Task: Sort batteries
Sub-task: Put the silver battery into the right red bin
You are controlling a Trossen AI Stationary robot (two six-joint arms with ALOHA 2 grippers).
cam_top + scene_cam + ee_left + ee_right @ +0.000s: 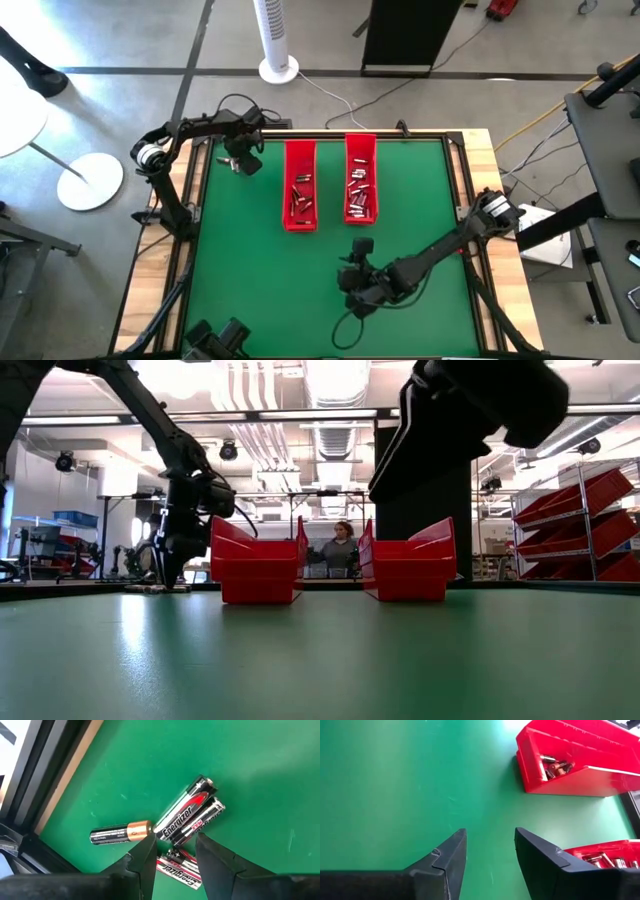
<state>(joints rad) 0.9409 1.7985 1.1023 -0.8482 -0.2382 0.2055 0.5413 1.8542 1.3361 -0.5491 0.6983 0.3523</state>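
Note:
Several loose batteries lie on the green mat at the far left: two silver-black cells (187, 815) side by side, a black-and-copper one (120, 833) and another silver cell (177, 870). My left gripper (175, 847) points down over them, open, its fingers on either side of the silver cells' near ends; in the high view it is at the left gripper (240, 163). Two long red trays (288, 190) (349, 185) hold more batteries (302, 196) (361, 192). My right gripper (490, 837) hangs open over bare mat near the front (357, 257), nothing between its fingers. My left gripper comes from above with the silver cells' ends (172, 839) in the gap between its fingers (145, 854). All the cells lie flat on the mat. I cannot tell whether either finger touches a cell.
A wooden border and a black frame (30, 785) run close beside the loose batteries at the table's left edge. The two trays stand side by side at the far middle (258, 565) (408, 565). A person shows in the room beyond (342, 545). Open green mat lies between the trays and the front edge.

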